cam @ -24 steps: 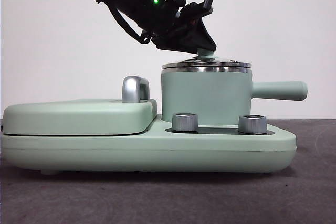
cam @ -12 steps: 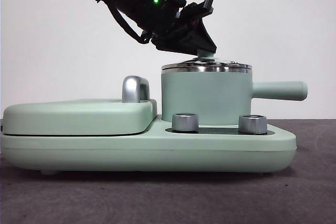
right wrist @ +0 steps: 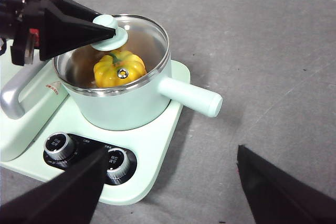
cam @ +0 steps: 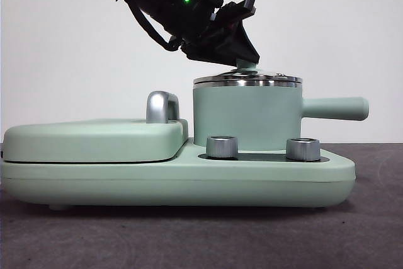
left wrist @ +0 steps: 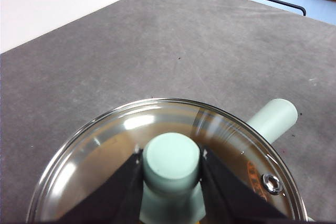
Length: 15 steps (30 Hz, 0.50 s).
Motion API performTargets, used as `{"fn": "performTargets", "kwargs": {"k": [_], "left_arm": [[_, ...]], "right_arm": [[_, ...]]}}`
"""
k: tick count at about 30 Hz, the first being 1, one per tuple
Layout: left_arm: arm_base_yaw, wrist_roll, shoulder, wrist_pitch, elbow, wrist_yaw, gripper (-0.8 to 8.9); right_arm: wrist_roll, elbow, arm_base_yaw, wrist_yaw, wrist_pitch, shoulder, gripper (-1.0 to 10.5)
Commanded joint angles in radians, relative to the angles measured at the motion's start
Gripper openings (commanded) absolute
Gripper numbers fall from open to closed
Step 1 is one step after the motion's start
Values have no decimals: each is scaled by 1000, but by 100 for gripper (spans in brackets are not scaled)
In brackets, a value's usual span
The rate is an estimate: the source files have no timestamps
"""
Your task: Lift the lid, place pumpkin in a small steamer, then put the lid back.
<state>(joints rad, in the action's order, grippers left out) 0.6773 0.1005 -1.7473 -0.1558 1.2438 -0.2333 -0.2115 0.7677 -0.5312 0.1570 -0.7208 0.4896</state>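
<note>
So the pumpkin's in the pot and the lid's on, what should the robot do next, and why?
Probably open the left gripper and lift away. The lid already sits on the small steamer with the pumpkin inside, yet the jaws are clamped on its knob. The right gripper waits open, off to the side.

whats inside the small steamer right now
The pumpkin sits inside the small steamer, seen through the glass lid. The pot floor beneath it is hidden.

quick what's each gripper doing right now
Left gripper: shut on the lid's knob, lid sitting on the steamer.
Right gripper: open, holding nothing.
</note>
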Motion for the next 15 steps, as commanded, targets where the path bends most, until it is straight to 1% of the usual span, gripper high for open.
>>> {"fn": "performTargets", "kwargs": {"k": [1, 3, 7, 9, 15], "left_arm": [[8, -8, 4, -8, 26, 1, 181], [8, -8, 4, -7, 26, 1, 229], [8, -10, 6, -8, 26, 1, 238], [8, -21, 10, -5, 26, 1, 280], [-9, -89, 68, 77, 26, 0, 286]], "right_arm": [[-9, 4, -9, 2, 9, 6, 377], [-9, 4, -9, 2, 9, 6, 377], [-9, 4, -9, 2, 9, 6, 377], [-9, 4, -9, 2, 9, 6, 377], [-9, 4, -9, 1, 10, 6, 377]]}}
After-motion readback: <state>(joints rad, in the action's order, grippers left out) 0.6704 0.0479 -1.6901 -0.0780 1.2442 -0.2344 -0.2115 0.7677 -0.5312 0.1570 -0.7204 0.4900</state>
